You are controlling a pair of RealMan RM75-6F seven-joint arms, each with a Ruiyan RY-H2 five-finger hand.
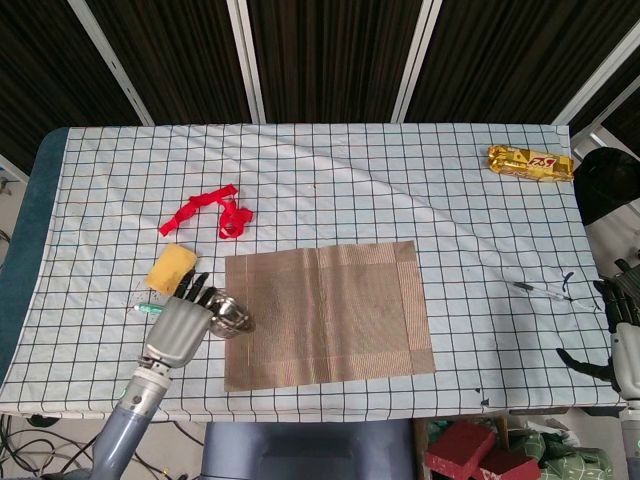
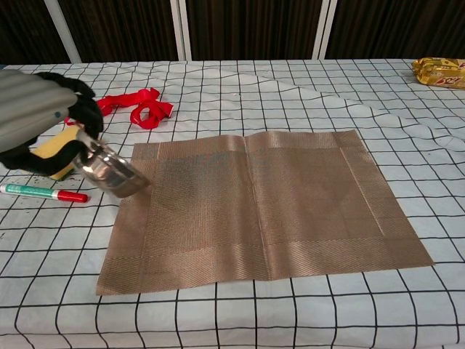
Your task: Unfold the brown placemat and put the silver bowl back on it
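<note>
The brown placemat (image 1: 327,314) (image 2: 261,206) lies unfolded and flat on the checked tablecloth, near the front edge. My left hand (image 1: 178,330) (image 2: 40,120) grips the silver bowl (image 1: 230,317) (image 2: 110,173) by its rim and holds it tilted, lifted above the placemat's left edge. My right hand (image 1: 622,330) hangs off the table's right front corner with its fingers apart and nothing in it; the chest view does not show it.
A yellow sponge (image 1: 171,268) (image 2: 52,149), a red ribbon (image 1: 213,211) (image 2: 129,105) and a green-and-red marker (image 2: 41,193) lie left of the mat. A gold snack packet (image 1: 530,162) sits at the far right corner. A pen (image 1: 540,291) lies near my right hand.
</note>
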